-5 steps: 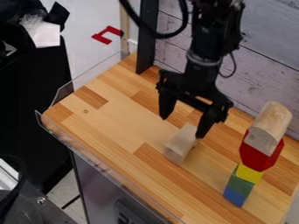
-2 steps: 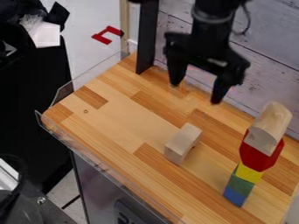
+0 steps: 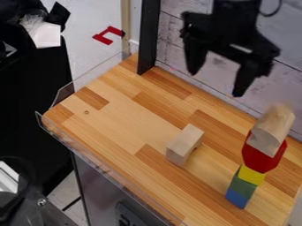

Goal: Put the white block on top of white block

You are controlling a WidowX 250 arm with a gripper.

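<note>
Whitewashed planks (image 3: 177, 26) form the wall behind, from twelve round to three o'clock in the camera view, with a light wooden tabletop (image 3: 124, 119) below them, striped in darker strips. Against the wall, at two o'clock, is the black gripper (image 3: 216, 83), its fingers pointing down and spread wide, with nothing between them.

Outward from the fingertips, toward five o'clock, the loose white block (image 3: 184, 145) lies on the tabletop, apart from the gripper and well apart from the stack. The stack stands at four o'clock: blue block (image 3: 238, 198) at the bottom, then green block (image 3: 243, 187), yellow block (image 3: 252, 175) and red block (image 3: 262, 154), with a rounded white block (image 3: 268, 130) on top, out at three.

Farther out, a black post (image 3: 149, 37) rises at twelve from the tabletop's back edge. A red angular mark (image 3: 108, 35) shows on the pale floor (image 3: 85, 17) at eleven, and a white sheet (image 3: 47, 35) sits at ten, above something black (image 3: 29, 92) at nine.
</note>
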